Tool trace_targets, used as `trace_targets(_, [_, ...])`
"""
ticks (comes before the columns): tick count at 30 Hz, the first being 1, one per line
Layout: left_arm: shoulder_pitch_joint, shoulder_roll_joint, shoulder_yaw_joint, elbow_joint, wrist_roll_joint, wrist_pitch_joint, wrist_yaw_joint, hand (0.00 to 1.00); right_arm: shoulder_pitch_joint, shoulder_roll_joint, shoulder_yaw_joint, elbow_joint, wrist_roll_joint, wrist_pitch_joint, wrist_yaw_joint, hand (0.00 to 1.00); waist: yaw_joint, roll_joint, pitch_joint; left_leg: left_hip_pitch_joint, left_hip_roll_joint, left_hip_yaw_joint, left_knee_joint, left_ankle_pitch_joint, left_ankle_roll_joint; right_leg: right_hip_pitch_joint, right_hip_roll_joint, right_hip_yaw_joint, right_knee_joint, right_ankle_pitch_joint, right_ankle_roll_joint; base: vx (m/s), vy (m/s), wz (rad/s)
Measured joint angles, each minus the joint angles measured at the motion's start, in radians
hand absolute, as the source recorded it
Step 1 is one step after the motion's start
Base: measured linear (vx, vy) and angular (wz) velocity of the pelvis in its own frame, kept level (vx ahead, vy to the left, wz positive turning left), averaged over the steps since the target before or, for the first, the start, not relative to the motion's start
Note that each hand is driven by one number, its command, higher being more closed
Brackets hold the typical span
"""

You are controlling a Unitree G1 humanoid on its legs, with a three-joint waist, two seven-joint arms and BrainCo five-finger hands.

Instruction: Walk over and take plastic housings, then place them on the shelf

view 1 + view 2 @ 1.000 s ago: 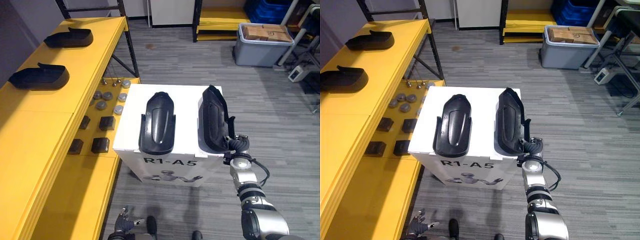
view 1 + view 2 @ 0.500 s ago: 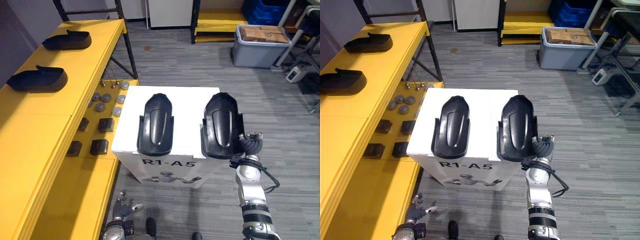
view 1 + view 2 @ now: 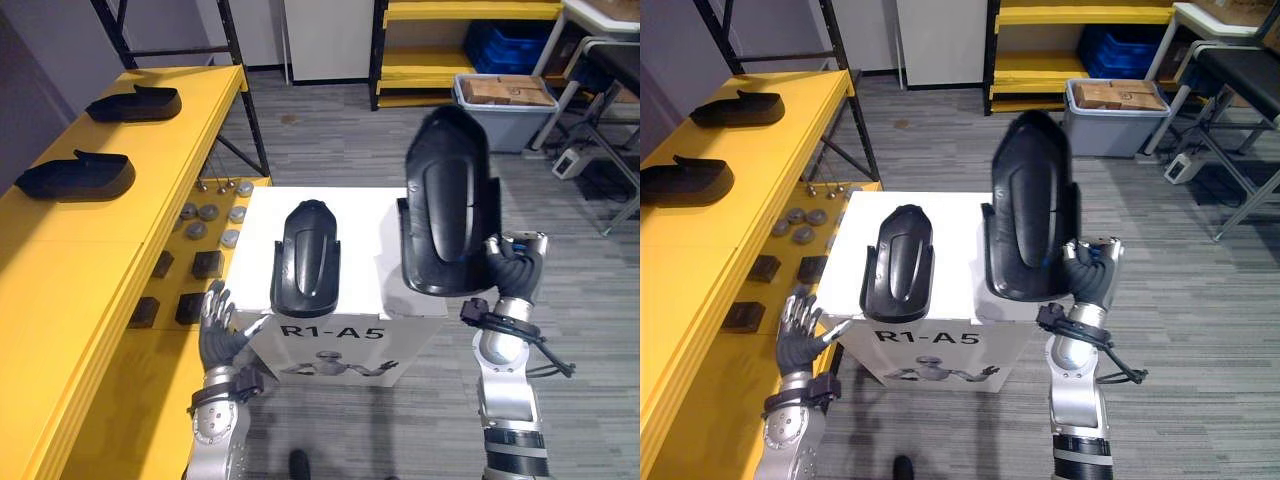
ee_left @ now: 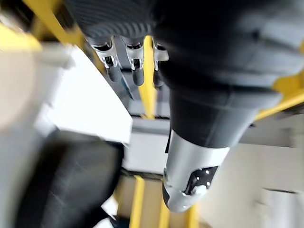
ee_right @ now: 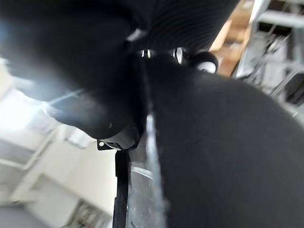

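My right hand [image 3: 510, 268] is shut on a black plastic housing [image 3: 450, 200] and holds it raised above the right side of the white box [image 3: 365, 235]; in the right wrist view the housing [image 5: 228, 152] lies close against the palm. A second black housing [image 3: 305, 258] lies flat on the box top. My left hand [image 3: 218, 335] is up by the box's front left corner, open with its fingers [image 4: 135, 61] spread, holding nothing. The yellow shelf [image 3: 90, 270] runs along the left and carries two more black housings [image 3: 75, 175] [image 3: 135, 102].
Small dark blocks [image 3: 195, 265] and metal discs [image 3: 205, 212] lie on the lower yellow level beside the box. A grey bin [image 3: 505, 105] with cardboard stands behind, by a yellow rack [image 3: 460, 50]. A metal frame with a flat black top is at the far right.
My right hand has lifted the right housing off the box and raised it upright. My left hand has come up beside the box's left corner. The camera has tilted up a little.
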Motion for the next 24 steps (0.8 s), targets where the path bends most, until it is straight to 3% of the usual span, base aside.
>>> trace_targets(9, [-0.162, 0.032, -0.271, -0.002, -0.193, 0.002, -0.053, 0.00, -0.023, -0.005, 0.233, -0.050, -0.055, -0.025, 0.041, 1.00, -0.023, -0.003, -0.033, 0.002, 0.001, 0.008, 0.000, 0.002, 0.000, -0.008, 0.001, 0.008, 0.010, 0.000, 0.001, -0.01, 0.000, -0.02])
trace_targets(22, [-0.245, 0.081, -0.344, 0.074, -0.424, 0.004, -0.001, 0.00, -0.061, -0.065, 0.348, -0.053, -0.100, -0.030, 0.032, 1.00, -0.028, -0.008, -0.076, -0.003, 0.004, 0.019, 0.000, 0.003, 0.000, -0.021, 0.004, 0.022, 0.014, 0.001, 0.001, 0.00, 0.000, -0.02])
trace_targets(23, [-0.245, 0.084, -0.346, 0.075, -0.432, 0.004, 0.002, 1.00, -0.062, -0.072, 0.353, -0.053, -0.101, -0.030, 0.031, 1.00, -0.028, -0.008, -0.077, -0.003, 0.004, 0.019, 0.000, 0.003, 0.000, -0.021, 0.004, 0.023, 0.014, 0.002, 0.001, -0.01, 0.001, -0.03])
trace_targets(24, [-0.246, 0.091, -0.353, 0.075, -0.459, 0.003, 0.004, 1.00, -0.062, -0.085, 0.360, -0.053, -0.103, -0.030, 0.030, 1.00, -0.029, -0.009, -0.080, -0.004, 0.004, 0.020, 0.000, 0.004, 0.001, -0.022, 0.004, 0.023, 0.014, 0.002, 0.001, 0.00, 0.000, 0.00])
